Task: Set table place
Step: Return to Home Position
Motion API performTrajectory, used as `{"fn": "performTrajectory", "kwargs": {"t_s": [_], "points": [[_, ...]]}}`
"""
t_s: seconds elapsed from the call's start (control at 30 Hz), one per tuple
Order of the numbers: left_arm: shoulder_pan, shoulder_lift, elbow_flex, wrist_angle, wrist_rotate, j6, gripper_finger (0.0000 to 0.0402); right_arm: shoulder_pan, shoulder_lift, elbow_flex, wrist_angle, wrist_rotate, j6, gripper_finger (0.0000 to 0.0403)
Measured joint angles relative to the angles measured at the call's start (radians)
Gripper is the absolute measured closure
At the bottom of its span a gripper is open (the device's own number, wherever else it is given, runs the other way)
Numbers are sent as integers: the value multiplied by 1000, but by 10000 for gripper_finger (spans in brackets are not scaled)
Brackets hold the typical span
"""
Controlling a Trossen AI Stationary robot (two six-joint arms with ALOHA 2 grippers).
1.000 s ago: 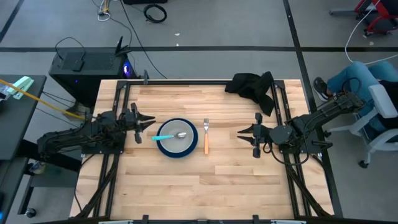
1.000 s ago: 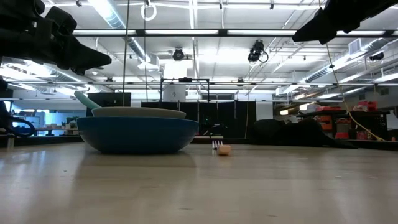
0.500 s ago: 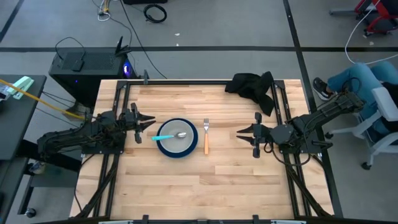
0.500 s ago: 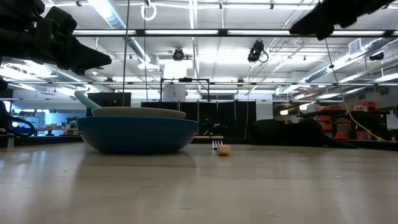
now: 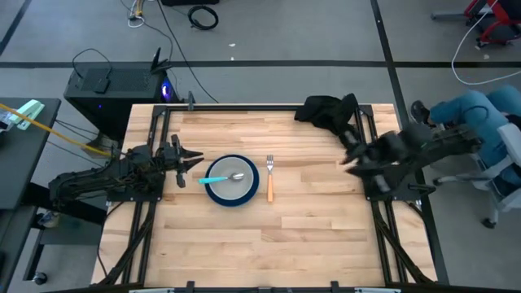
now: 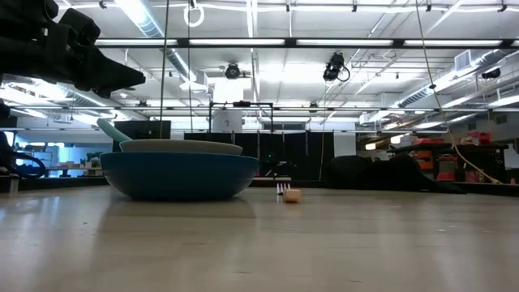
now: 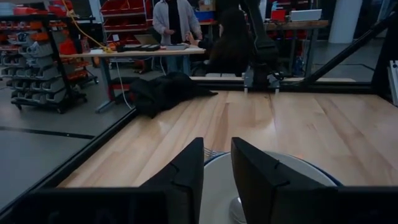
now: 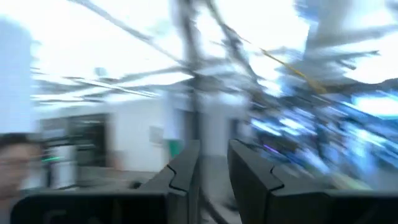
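The round blue plate (image 5: 232, 194) lies on the wooden table (image 5: 244, 244), left of centre. The pale grey bowl (image 5: 241, 187) stands on it. The teal-handled spoon (image 5: 216, 179) lies with its head in the bowl and its handle over the rim. The orange-handled fork (image 5: 270, 187) lies flat on the table just right of the plate. My left gripper (image 5: 199, 160) hovers just left of the plate, part open and empty; the bowl shows under it in the left wrist view (image 7: 298, 180). My right gripper (image 5: 345, 150) is raised near the table's right edge, blurred, open and empty.
A black cloth (image 5: 332, 114) lies at the table's far right corner. A person sits in a chair (image 5: 480, 122) just beyond the right edge. A dark side desk (image 5: 24, 163) stands off the left edge. Bare planks fill the near half of the table.
My right gripper has risen and drawn back from the middle toward the table's right and far edge. It has tipped upward, so its wrist view faces the ceiling, and it has left the low view. The plate, bowl, spoon and fork have stayed put.
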Motion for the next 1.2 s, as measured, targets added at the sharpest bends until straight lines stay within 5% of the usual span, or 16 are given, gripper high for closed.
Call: {"fn": "performTrajectory", "kwargs": {"t_s": [0.13, 0.23, 0.37, 0.63, 0.73, 0.83, 1.2], "points": [[0, 0, 0, 0, 0, 0, 318, -51, -3, 229, -203, -249, -57, 314], [0, 0, 0, 0, 0, 0, 321, -45, -6, 400, -487, -202, -101, 314], [0, 0, 0, 0, 0, 0, 321, -23, -25, 455, -597, -34, -111, 314], [0, 0, 0, 0, 0, 0, 312, -19, -283, 189, -492, 126, -67, 314], [0, 0, 0, 0, 0, -1, 313, -20, -404, 44, -307, 116, -53, 314], [0, 0, 0, 0, 0, -1, 317, -20, -491, -61, -300, 119, -55, 314], [0, 0, 0, 0, 0, -1, 315, -20, -521, -354, -178, 249, -217, 314]]}}
